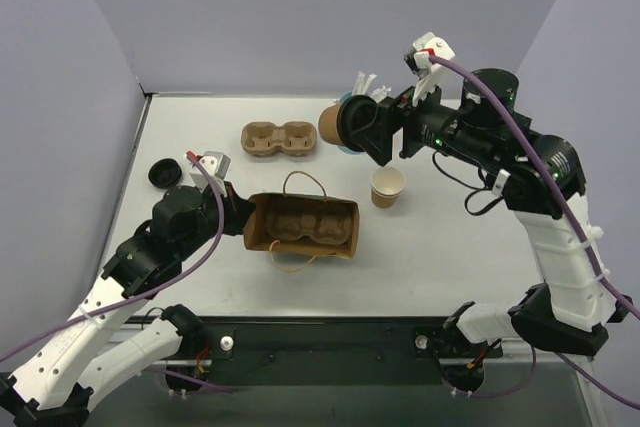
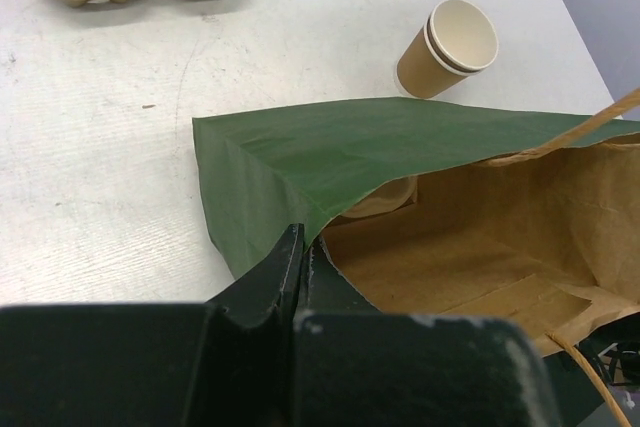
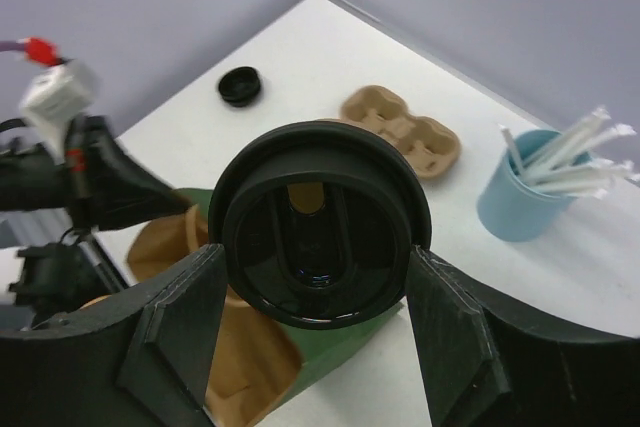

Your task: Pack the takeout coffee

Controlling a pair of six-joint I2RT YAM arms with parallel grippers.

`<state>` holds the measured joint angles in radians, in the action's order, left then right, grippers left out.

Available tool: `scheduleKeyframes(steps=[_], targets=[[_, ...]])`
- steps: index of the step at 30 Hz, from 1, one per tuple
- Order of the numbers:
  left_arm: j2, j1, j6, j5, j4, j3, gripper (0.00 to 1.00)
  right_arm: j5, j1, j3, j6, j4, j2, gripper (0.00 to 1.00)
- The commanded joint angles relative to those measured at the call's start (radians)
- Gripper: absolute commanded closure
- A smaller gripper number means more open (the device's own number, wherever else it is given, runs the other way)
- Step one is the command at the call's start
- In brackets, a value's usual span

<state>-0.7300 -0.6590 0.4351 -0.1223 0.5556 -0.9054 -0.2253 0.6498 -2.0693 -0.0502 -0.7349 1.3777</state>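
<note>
Closest to the arm bases, the left gripper (image 2: 303,247) is pinching its jaws tight on the edge of the paper bag (image 2: 330,157). The bag is standing upright on the table (image 1: 450,247) with its mouth facing up. It's green outside and plain brown inside in the wrist view. A pulp cup carrier (image 1: 305,230) is sitting inside the bag.

A bit further out and off to the right, the takeout coffee (image 1: 388,187) is standing upright on the table with no lid, clear of the bag. From the left wrist it's looking like one tan cup nested in another, but I can't say for sure. Nothing is touching it. On the left side a loose black lid (image 1: 163,174) is lying on the table near the wall.

Further back, the right gripper (image 3: 316,267) is holding a lidded brown cup (image 1: 330,125) between widely spread fingers. The cup is up off the table and tipped on its side, with its black lid facing the wrist camera. A second empty carrier (image 1: 280,139) is sitting on the table just left of it. The light-blue cup (image 3: 520,202) of white straws (image 3: 570,147) is standing farthest back.
</note>
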Motion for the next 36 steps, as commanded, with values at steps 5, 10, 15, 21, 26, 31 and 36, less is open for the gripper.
scheduleKeyframes(steps=[5, 10, 15, 21, 26, 31, 36], targets=[[-0.058, 0.001, 0.04, 0.003, -0.043, -0.067, 1.0, -0.034, 0.195, 0.069, -0.022, 0.057, -0.115, 0.59], [-0.075, 0.001, 0.059, 0.018, -0.066, -0.061, 1.0, -0.045, 0.284, 0.175, 0.001, 0.084, -0.178, 0.59], [-0.077, 0.002, 0.07, 0.016, -0.088, -0.059, 1.0, 0.004, 0.376, 0.232, 0.033, 0.083, -0.184, 0.59], [-0.088, 0.002, 0.074, 0.033, -0.114, -0.073, 1.0, 0.098, 0.471, 0.275, 0.111, 0.037, -0.149, 0.59], [-0.003, 0.002, 0.039, 0.101, -0.275, 0.035, 1.0, 0.204, 0.511, 0.316, 0.246, 0.009, -0.106, 0.59], [0.044, 0.002, 0.014, 0.122, -0.378, 0.115, 1.0, 0.337, 0.547, 0.429, 0.355, 0.015, -0.06, 0.6], [0.001, 0.002, 0.028, 0.191, -0.358, 0.086, 1.0, 0.444, 0.602, 0.515, 0.42, 0.055, -0.048, 0.6]])
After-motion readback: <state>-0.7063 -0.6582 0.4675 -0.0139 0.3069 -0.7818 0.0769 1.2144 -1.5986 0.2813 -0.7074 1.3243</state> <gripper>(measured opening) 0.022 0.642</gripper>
